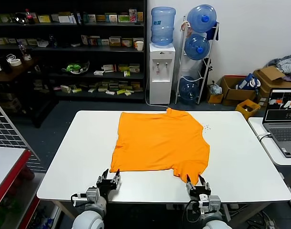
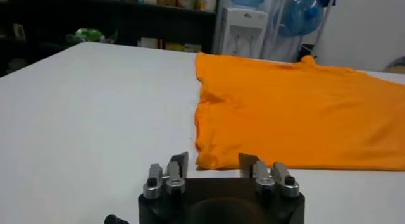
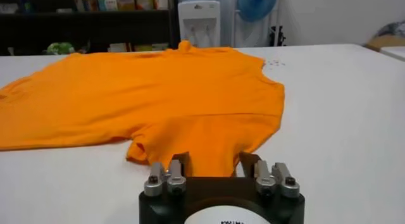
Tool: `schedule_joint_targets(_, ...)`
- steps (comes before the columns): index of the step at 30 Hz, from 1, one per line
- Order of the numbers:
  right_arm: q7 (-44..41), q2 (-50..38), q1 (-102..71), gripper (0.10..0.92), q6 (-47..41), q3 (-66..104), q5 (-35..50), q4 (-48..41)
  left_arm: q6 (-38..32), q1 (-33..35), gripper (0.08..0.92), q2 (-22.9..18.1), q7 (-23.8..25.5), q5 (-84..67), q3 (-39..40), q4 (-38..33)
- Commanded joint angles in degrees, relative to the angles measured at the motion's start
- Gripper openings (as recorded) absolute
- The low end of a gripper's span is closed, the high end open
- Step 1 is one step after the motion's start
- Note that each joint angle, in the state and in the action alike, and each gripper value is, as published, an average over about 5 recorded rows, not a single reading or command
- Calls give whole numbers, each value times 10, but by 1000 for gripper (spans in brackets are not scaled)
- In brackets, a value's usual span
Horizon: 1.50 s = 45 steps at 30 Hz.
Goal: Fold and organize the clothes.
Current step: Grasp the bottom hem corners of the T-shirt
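T-shirt: you have the orange T-shirt [image 1: 159, 141] lying flat on the white desk [image 1: 78, 157], plain orange side up, its collar toward the right end of the desk, its hem toward the left end.
Sleeve: on the robot's right, you see the shirt's near corner stick out past the rest of the side edge, reaching toward the desk's near edge.
Left gripper: your left gripper [image 1: 109, 179] sits low at the desk's near edge, right at the shirt's near left corner.
Left fingers: in the left wrist view the left gripper [image 2: 214, 161] has its fingers parted, with the shirt's corner lying in front of the gap; you cannot tell if they touch the cloth.
Right gripper: your right gripper [image 1: 197, 183] sits at the desk's near edge, at the shirt's near right corner.
Right fingers: in the right wrist view the right gripper [image 3: 214, 161] has its fingers parted on either side of the orange edge, which reaches into the gap; not clenched on it.
Laptop: an open laptop [image 1: 282, 119] stands on a second desk off to the right of the shirt.
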Motion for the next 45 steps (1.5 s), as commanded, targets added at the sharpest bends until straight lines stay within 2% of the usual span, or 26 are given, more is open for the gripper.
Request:
schedule_joint_targets(1,4,1,2,424,-1,-3,1,-4,3,-11,460,-1,-1,0,4,13)
schedule_joint_targets(11,21,-8,-25,146,7,-3,15,35,1,-6,175,-3,-5,0,8,0)
schedule_joint_targets(15,28,-25,-60,124,11,-5,22,71,1,1,103,-1,-11,-1,8,-24)
schedule_joint_targets(20,42,-56,-129,124,17,-6,31,129,3,33,100,22,-26,-13,6,-87)
schedule_joint_targets(26,53,-81,-225,124,38,8,29,183,6,130,100,60,-45,-22,5,-168)
schedule_joint_targets(31,55,-86,-284,124,70,16,23,203,3,209,100,71,-53,-15,1,-218)
schedule_joint_targets(35,53,-81,-299,124,101,23,7,203,-3,246,100,75,-56,-5,2,-242)
schedule_joint_targets(39,51,-75,-261,124,119,32,-2,199,-9,246,100,75,-55,-3,0,-247)
schedule_joint_targets(45,56,-85,-151,124,94,38,16,181,-15,173,100,70,-35,-15,-10,-221)
